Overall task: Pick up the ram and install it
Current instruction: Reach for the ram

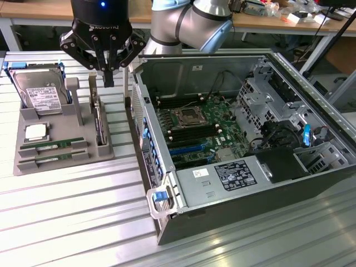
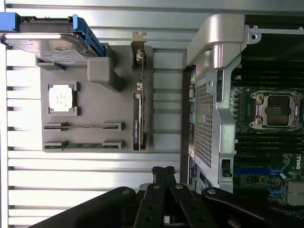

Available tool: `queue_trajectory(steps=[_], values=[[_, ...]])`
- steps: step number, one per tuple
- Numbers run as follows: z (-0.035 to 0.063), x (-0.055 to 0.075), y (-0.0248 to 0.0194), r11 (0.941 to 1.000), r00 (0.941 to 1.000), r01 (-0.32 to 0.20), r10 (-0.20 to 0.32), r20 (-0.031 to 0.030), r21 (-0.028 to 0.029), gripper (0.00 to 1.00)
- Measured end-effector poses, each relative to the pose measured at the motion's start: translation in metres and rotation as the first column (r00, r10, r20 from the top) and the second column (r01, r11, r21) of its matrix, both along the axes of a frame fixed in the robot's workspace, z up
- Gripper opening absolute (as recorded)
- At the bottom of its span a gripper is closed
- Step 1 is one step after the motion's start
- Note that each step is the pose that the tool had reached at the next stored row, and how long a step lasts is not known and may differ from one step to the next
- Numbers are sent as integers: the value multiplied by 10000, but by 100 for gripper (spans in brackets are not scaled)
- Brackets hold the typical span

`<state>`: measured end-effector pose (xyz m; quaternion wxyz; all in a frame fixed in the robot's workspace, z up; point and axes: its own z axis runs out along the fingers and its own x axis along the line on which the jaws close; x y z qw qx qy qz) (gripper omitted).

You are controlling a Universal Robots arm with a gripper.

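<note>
Grey holder (image 1: 62, 125) sits on the ribbed metal table (image 1: 72, 217) at the exterior view's left, just beside the open computer case (image 1: 233, 219). The ram (image 1: 53, 157), a green stick, lies on edge in the holder's slot nearest the camera. A second stick (image 1: 53, 144) lies in the next slot. Behind them are the square processor (image 1: 36, 132) and the hard drive (image 1: 39, 92), propped at a slant. A card (image 1: 99, 119) stands upright along the holder's side nearest the case. The gripper (image 1: 109, 82) hangs above that card, fingers clenched together with nothing between them, well apart from the ram. The motherboard (image 1: 194, 128) lies flat inside the case.

In the wrist view the gripper (image 2: 164, 172) has its black fingers pressed together, empty, seen against the table slats. The ram (image 2: 83, 144) rests in its slot in the holder (image 2: 95, 107), with the second stick (image 2: 83, 126) alongside. The processor (image 2: 61, 99) and hard drive (image 2: 45, 42) lie beyond. The card (image 2: 138, 109) stands between them and the case (image 2: 209, 95).
</note>
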<state>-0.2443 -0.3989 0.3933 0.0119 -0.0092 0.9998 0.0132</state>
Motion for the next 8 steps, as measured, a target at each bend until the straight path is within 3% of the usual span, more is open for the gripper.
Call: queue_trajectory(steps=[8], values=[[0, -133, 0, 10000, 10000, -1, 1, 0, 0, 11]])
